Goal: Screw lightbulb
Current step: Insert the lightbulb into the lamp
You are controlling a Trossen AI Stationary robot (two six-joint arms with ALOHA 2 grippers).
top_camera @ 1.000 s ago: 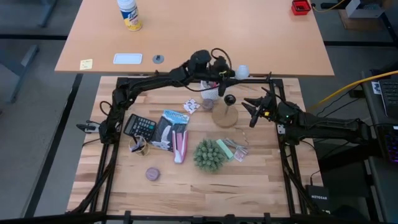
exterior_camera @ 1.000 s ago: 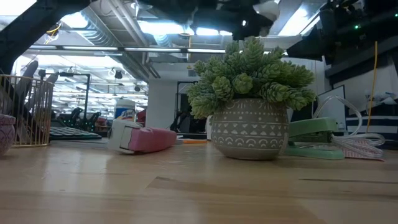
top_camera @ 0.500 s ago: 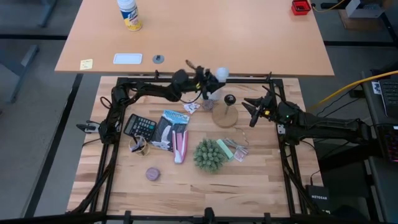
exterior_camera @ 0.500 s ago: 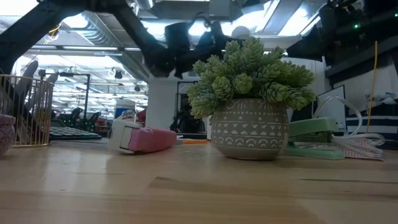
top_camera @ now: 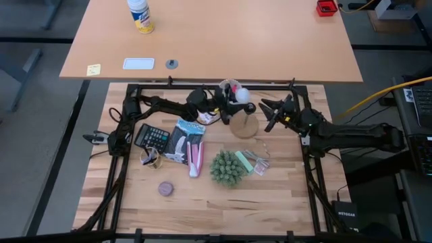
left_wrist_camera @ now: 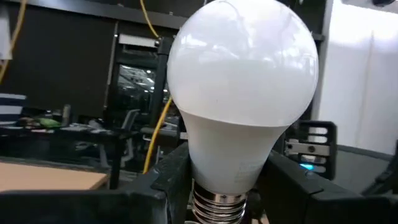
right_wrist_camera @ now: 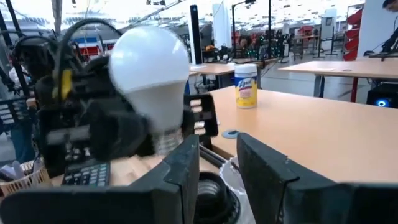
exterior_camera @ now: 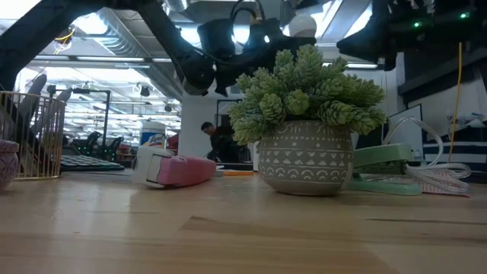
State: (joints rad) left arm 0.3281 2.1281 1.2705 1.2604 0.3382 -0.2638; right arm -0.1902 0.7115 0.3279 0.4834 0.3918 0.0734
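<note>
My left gripper point(top_camera: 229, 100) is shut on the white frosted lightbulb point(top_camera: 241, 94), which fills the left wrist view point(left_wrist_camera: 242, 81) and shows high in the low view point(exterior_camera: 302, 27). The bulb is held above the far part of the round wooden disc point(top_camera: 244, 127) with its black socket point(right_wrist_camera: 211, 194). My right gripper point(top_camera: 266, 113) is open just right of the disc. The socket shows low between its fingers point(right_wrist_camera: 181, 180) in the right wrist view. I cannot tell whether they touch it. My left gripper pinches the bulb's narrow neck point(left_wrist_camera: 233, 177), just above the silver screw base point(left_wrist_camera: 217, 205), between its two fingers point(left_wrist_camera: 171, 177). The fingers come about level from the table's left. The bulb is lifted clear, globe up and screw base down point(right_wrist_camera: 163, 142).
A potted green plant point(top_camera: 227, 169), a green stapler point(top_camera: 247, 160) and a pink stapler point(top_camera: 196, 159) lie near of the disc. A calculator point(top_camera: 154, 137), a wire basket point(top_camera: 150, 158) and a brown puck point(top_camera: 165, 189) are at the left.
My left gripper has carried the bulb from beyond the table's far edge toward the near edge and down, to above the wooden disc. My right gripper has shifted a little toward the far edge and the socket.
</note>
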